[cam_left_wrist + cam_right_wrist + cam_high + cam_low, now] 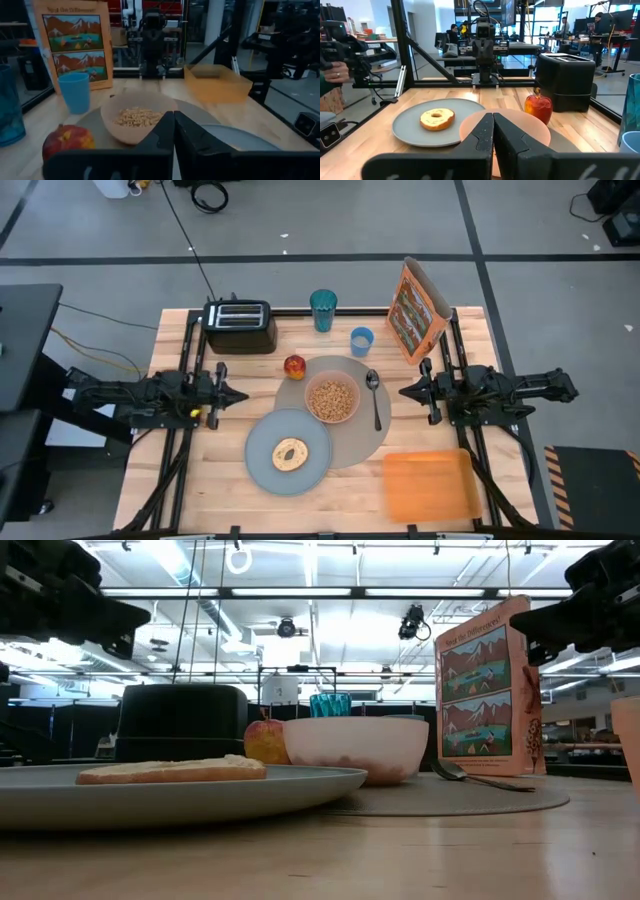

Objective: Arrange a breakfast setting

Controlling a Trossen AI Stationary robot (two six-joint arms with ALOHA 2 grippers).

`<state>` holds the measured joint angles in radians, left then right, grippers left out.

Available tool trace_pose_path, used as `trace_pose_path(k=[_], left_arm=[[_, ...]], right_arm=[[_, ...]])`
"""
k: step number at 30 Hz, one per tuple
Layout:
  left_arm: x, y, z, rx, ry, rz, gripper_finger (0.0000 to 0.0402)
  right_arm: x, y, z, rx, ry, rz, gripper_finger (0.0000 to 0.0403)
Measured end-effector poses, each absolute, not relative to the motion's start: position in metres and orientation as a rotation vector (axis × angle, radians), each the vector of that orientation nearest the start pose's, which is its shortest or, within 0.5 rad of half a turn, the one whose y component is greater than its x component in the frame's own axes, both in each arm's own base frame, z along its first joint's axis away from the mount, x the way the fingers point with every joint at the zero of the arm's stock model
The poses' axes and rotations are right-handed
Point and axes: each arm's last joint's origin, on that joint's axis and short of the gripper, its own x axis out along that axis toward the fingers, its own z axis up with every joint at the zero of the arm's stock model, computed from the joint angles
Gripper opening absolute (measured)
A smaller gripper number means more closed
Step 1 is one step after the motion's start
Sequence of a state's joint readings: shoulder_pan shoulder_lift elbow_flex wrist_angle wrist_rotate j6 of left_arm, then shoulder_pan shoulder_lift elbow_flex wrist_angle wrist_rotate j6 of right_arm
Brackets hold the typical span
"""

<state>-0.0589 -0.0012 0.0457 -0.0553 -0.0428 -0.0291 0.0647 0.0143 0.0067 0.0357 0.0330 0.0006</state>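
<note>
Round tan mat [352,442]: centre of the table, serving as the base of the setting; most other pieces lie on it or against its edge.

Pink bowl [331,400]: on the mat, filled with cereal, placed at the middle as the main dish.

Grey-blue plate [262,463]: overlaps the mat's edge on the left arm's side, toward the near edge of the table. It carries the bagel-like toast ring [290,454], lying flat near the plate's middle.

Metal spoon [375,397]: on the mat just beside the bowl on the right arm's side, where an eater would reach for it.

Red-yellow apple [294,366]: at the mat's far edge, near the bowl, in front of the black toaster [240,326].

Small light-blue cup [361,340]: just past the mat's far edge, beside the orange cereal box [417,310], which stands upright at the far right corner, well clear of the dishes. A taller teal tumbler [323,310] stands behind the cup.

Orange tray [428,485]: near right corner, apart from the setting.

Judgement: the setting looks complete.

Left gripper [238,395]: beside the mat on its own side, above the table, fingers closed together, holding and touching nothing.

Right gripper [404,391]: opposite, beside the spoon's side of the mat, fingers likewise pressed together, nothing in them.
</note>
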Motion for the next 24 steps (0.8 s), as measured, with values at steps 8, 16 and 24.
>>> trace_pose_path(k=[8, 16, 24], left_arm=[[0.099, -0.006, 0.167, -0.036, -0.006, -0.06, 0.0013], [0.102, -0.006, 0.164, -0.064, 0.031, -0.043, 0.0019], [0.102, -0.006, 0.164, -0.066, 0.027, -0.043, 0.002]], right_arm=[[0.098, 0.005, 0.169, 0.002, -0.035, 0.034, 0.0018], [0.098, 0.005, 0.17, 0.003, -0.047, 0.032, 0.0018], [0.098, 0.005, 0.171, 0.003, -0.054, 0.032, 0.0018]])
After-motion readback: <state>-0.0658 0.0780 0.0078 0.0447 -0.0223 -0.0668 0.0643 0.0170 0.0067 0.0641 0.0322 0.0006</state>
